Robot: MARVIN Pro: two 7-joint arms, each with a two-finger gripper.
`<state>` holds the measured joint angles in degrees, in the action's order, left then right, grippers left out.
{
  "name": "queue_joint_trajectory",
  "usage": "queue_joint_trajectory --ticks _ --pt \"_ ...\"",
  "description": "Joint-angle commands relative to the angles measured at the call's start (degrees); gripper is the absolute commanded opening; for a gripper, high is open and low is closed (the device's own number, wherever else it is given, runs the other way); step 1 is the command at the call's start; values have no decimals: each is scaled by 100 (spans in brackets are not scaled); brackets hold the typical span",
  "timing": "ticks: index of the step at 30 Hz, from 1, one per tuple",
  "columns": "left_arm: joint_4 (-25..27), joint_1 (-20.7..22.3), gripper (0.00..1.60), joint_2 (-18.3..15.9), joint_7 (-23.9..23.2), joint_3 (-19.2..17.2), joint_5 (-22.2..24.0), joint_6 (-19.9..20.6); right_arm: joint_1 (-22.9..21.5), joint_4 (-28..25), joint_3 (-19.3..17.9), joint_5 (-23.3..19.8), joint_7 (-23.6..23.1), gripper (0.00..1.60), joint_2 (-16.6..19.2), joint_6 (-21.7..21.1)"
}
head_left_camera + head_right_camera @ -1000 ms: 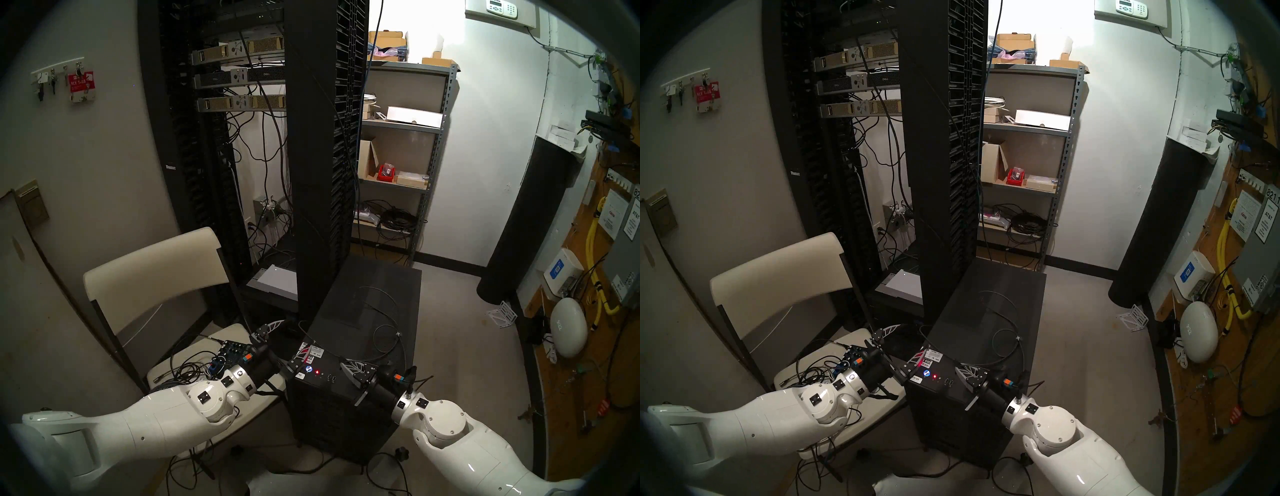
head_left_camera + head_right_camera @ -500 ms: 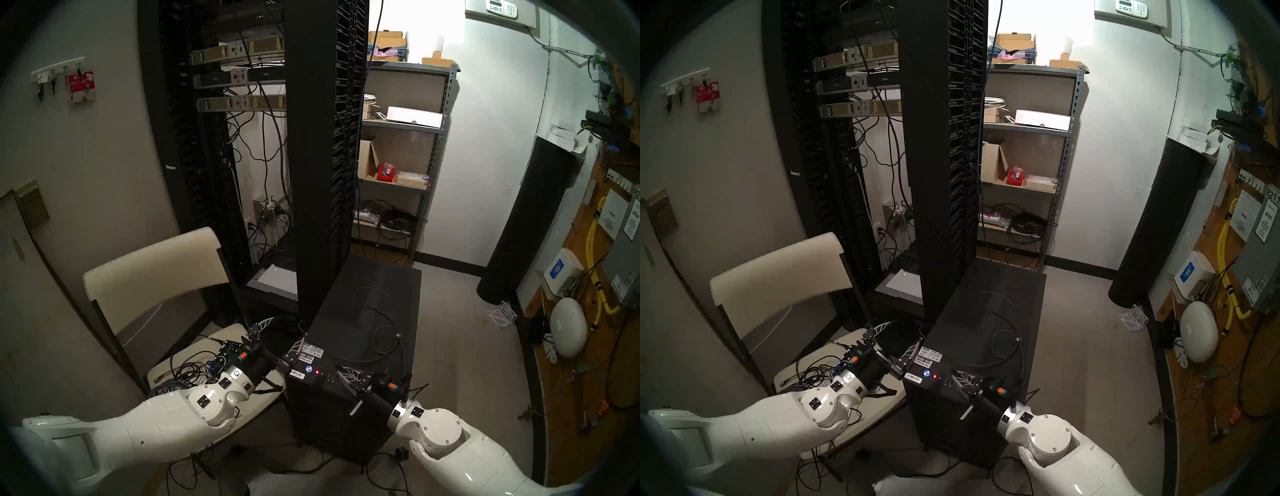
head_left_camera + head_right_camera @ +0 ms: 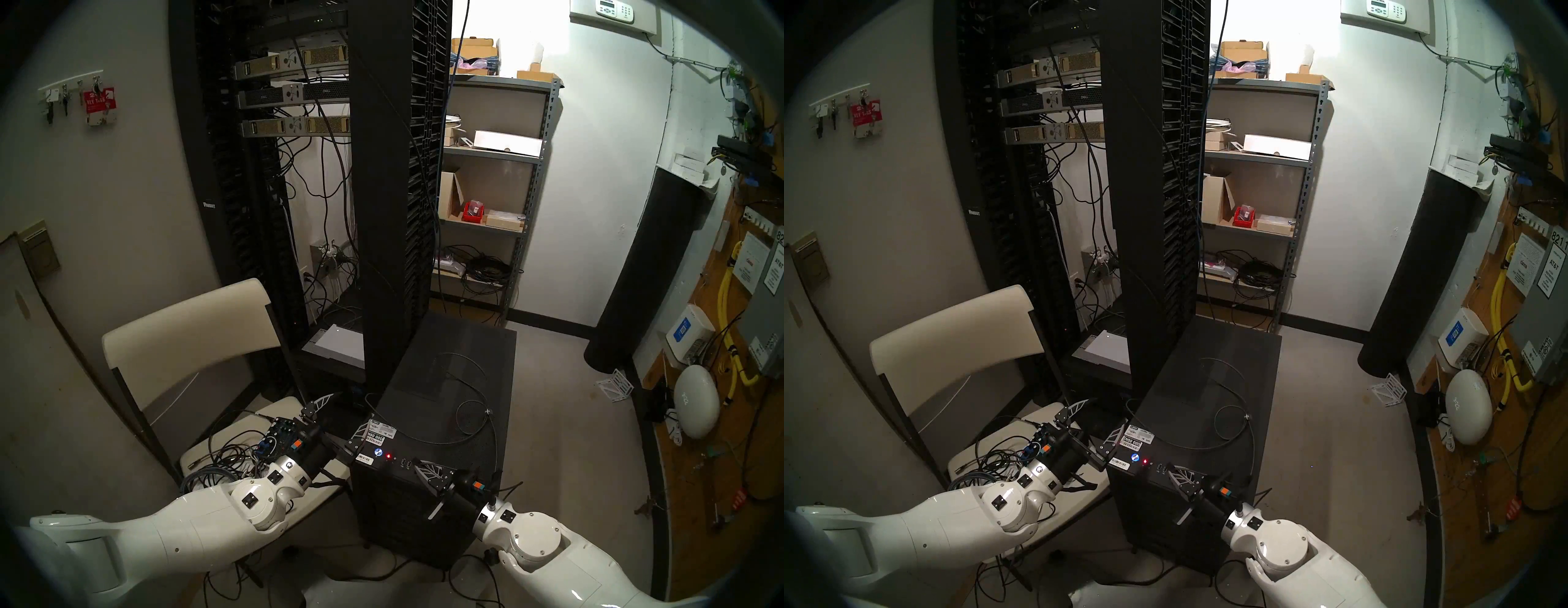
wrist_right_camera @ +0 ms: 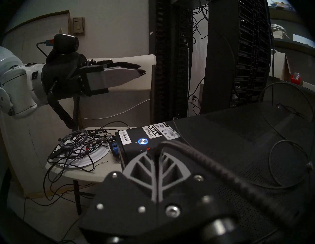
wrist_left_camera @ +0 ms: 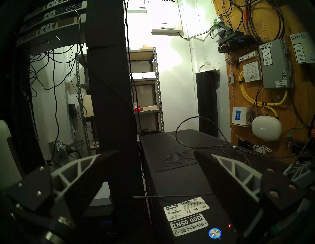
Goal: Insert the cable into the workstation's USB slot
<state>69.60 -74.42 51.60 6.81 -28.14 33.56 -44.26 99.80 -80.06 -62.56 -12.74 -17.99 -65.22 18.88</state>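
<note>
- Running in loose loops across the top of the workstation [image 3: 449, 407], the cable [image 3: 475, 429] carries its small silvery fitting [image 3: 488, 411] mid-way, and its near end bends back down into the right gripper [image 4: 156, 153].
- That gripper is clenched on the cable's plug end; from its wrist camera the two fingers [image 4: 144, 166] press flat together with the cord arching out over them, though the metal tip itself is too dark to make out.
- The USB slots [image 3: 406, 463] sit on the front strip of the tower top, just right of the red LED [image 3: 388, 456] and the round blue-lit button [image 3: 378, 452].
- What matters next: the slots lie just ahead of and slightly left of the right fingertips, so I judge the plug must travel along the gripper's own pointing line, and this arm is the nearer one.
- The left gripper [image 3: 339, 420] hangs spread wide and empty over the tower's left front corner, one finger above the white barcode stickers [image 5: 186, 214], the other out beside the chair [image 3: 191, 335].
- Against a second ago, the right gripper has drawn back toward the front edge and sunk a little; the left has eased leftward off the stickers.
</note>
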Motion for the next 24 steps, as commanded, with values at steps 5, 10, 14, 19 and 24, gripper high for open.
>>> queue_joint_trajectory --ticks 5,10,14,19,24 --pt "19 77 160 40 36 -72 5 -112 -259 -74 34 12 -46 0 -96 -110" --pt "12 78 160 18 27 -74 14 -123 -287 -10 59 36 -10 0 -125 -149" --pt "-26 74 160 19 35 -72 12 -142 -326 62 62 40 -13 0 -154 -122" --pt "-63 75 160 33 57 -70 -3 -177 -400 168 62 63 -6 0 -200 -84" --pt "-72 81 160 30 64 -72 9 -192 -452 229 69 83 -8 0 -222 -131"
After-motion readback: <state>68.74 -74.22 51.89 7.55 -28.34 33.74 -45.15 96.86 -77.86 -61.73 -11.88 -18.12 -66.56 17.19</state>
